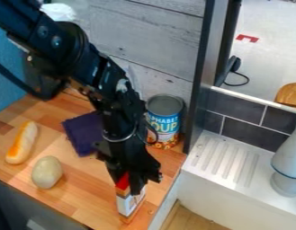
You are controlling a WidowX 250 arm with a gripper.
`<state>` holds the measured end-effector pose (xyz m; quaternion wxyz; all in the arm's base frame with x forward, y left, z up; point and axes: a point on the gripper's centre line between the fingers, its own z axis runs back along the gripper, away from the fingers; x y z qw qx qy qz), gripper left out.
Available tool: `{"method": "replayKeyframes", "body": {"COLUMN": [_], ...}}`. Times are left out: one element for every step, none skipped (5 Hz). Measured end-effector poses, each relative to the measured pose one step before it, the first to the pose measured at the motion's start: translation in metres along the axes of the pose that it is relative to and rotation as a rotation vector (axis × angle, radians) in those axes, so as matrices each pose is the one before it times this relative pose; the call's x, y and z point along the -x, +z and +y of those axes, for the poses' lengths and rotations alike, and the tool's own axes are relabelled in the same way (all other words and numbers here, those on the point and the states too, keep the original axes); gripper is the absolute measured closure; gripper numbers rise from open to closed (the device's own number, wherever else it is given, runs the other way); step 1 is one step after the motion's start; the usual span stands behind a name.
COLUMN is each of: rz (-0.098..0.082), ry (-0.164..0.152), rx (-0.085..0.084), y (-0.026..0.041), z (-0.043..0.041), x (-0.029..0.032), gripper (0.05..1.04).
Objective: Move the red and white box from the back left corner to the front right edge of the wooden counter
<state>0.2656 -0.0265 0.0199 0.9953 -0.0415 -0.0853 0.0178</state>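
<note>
Carton (127, 207) in white, red and orange is near the right edge of the wooden counter (78, 197), towards the front, its long axis looking close to upright from where I stand. The black gripper (129, 183) hangs right at its top end, partly covering it; whether it's clamped on, I can't tell. Behind them, near the back right corner, sits a soup can (163, 121).

Place: toy kitchen
Drainboard (224, 165): white, ridged
Tiles (251, 136): dark, behind the drainboard
Worktop (81, 197): wooden, beside the drainboard
Soup can (163, 122): near the drainboard
</note>
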Motion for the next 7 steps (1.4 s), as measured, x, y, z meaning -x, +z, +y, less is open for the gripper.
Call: {"method": "replayKeyframes", "body": {"rz": [0.0015,-0.0002,0.0692,0.0047,0.0098,-0.0177,0.0039], "ry": [0.0040,0.0171,0.0144,0.0031,-0.0128,0.0019,0.0459], "rx": [-0.0023,-0.0110,-0.0318,-0.0002,0.0055,0.0082,0.0010], "y": [-0.00134,-0.00033,-0.00566,0.00013,0.00001,0.01846,0.02799], "z": [0.00048,0.00169,0.00216,-0.00065,-0.00085,-0.00087,0.00990], "x": [0.00045,-0.00072,0.01263,0.00121,0.00156,0.00027,-0.00020], "gripper": [0.693,0.644,0.334,0.088,0.076,0.082,0.082]}}
